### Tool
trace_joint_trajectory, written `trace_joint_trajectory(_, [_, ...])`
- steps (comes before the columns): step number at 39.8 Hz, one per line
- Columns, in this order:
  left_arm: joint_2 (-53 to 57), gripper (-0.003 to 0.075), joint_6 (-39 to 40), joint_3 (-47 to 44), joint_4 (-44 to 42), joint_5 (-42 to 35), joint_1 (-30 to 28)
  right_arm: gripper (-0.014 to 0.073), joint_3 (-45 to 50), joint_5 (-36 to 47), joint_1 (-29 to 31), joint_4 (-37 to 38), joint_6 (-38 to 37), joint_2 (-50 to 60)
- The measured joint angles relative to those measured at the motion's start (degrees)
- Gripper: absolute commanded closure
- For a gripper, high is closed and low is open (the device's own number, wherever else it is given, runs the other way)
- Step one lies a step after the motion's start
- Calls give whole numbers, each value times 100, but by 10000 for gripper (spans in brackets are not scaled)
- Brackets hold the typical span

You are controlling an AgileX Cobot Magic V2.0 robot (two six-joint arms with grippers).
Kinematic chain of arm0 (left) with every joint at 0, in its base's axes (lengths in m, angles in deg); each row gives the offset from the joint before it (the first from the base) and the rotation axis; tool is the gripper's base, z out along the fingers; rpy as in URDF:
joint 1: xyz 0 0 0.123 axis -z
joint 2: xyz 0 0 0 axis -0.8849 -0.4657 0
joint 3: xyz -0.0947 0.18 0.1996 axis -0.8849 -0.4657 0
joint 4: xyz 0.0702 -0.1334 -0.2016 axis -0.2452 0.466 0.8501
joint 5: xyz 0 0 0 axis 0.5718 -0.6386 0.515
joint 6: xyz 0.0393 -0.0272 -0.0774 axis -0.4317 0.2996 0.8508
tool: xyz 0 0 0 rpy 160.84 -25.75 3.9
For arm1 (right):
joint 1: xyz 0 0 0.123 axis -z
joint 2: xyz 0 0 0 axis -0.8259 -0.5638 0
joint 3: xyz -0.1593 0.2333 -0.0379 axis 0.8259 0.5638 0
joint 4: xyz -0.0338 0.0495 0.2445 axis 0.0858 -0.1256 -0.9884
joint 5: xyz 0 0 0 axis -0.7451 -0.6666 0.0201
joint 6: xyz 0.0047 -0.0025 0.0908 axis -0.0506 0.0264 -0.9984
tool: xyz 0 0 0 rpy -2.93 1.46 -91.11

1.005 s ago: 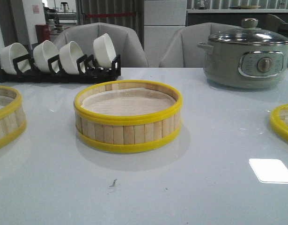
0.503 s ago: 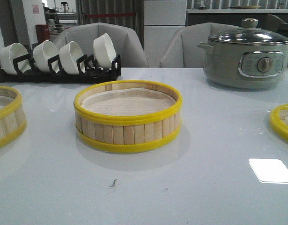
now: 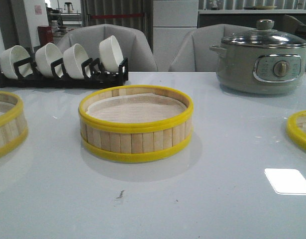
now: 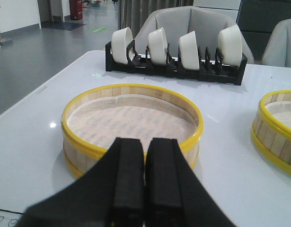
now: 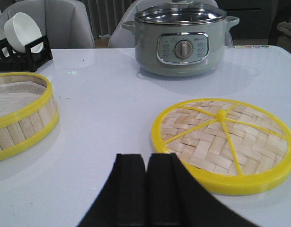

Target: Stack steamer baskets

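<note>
A round basket (image 3: 136,124) of upright pale bamboo slats, bound by smooth yellow rims and lined with pale cloth, sits mid-table. A second basket (image 3: 6,122) sits at the left edge, cut off by the frame; the flat woven lid (image 5: 224,142), with yellow spokes and a knob, lies at the right. Glossy white table (image 3: 192,199) lies bare between them. The left gripper (image 4: 145,177) hangs just short of the second basket's rim, fingers pressed together on nothing. The right gripper (image 5: 147,189) is likewise closed beside the lid.
</note>
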Motion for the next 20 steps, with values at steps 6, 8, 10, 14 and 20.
trace_joint_trajectory(6, [0,636,0,0,0,0,0,538,0,0,0,0,0,0])
trace_joint_trajectory(8, [0,636,0,0,0,0,0,538,0,0,0,0,0,0])
trace_joint_trajectory(10, [0,636,0,0,0,0,0,538,0,0,0,0,0,0])
trace_joint_trajectory(14, [0,636,0,0,0,0,0,538,0,0,0,0,0,0])
trace_joint_trajectory(20, [0,636,0,117,133,29,35,538,0,0,0,0,0,0])
